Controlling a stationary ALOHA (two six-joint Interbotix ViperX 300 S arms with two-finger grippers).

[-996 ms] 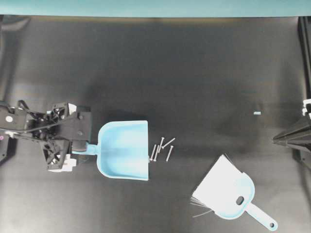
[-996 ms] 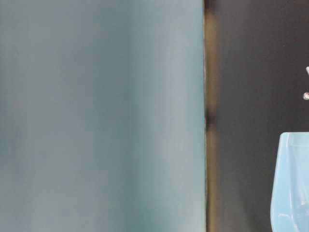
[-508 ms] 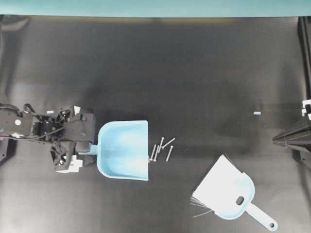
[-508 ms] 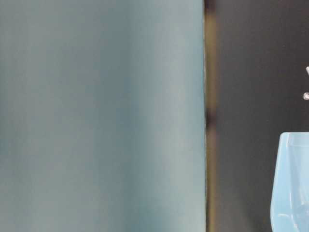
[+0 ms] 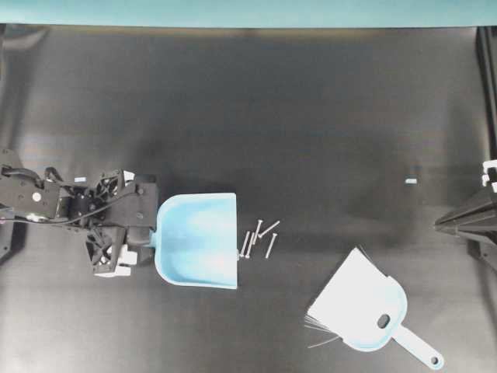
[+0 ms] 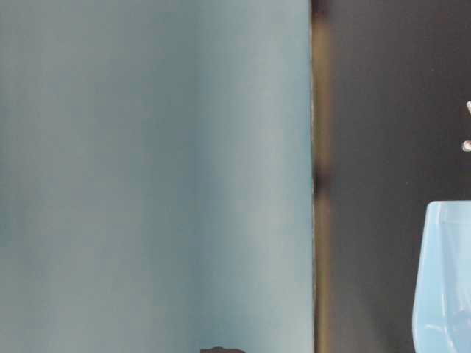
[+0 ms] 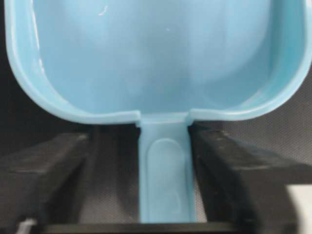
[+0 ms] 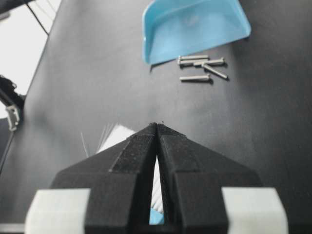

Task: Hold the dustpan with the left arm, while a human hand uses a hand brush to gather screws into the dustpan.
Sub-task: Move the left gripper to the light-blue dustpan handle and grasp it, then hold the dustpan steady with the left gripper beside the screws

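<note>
The left gripper [image 7: 165, 185] has narrowed around the dustpan [image 5: 198, 239] handle, contact seemingly incomplete; right gripper [image 8: 157, 127] clenched.

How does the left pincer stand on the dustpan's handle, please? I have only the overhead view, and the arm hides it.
Observer: In the left wrist view, the handle of the dustpan lies between the fingers of the left pincer. A gap shows on one side, so it is not yet clamped.
Operator: Thank you. And is the right pincer open?
Observer: No. The right wrist view shows the right pincer shut and empty, pointing toward the screws.
</note>
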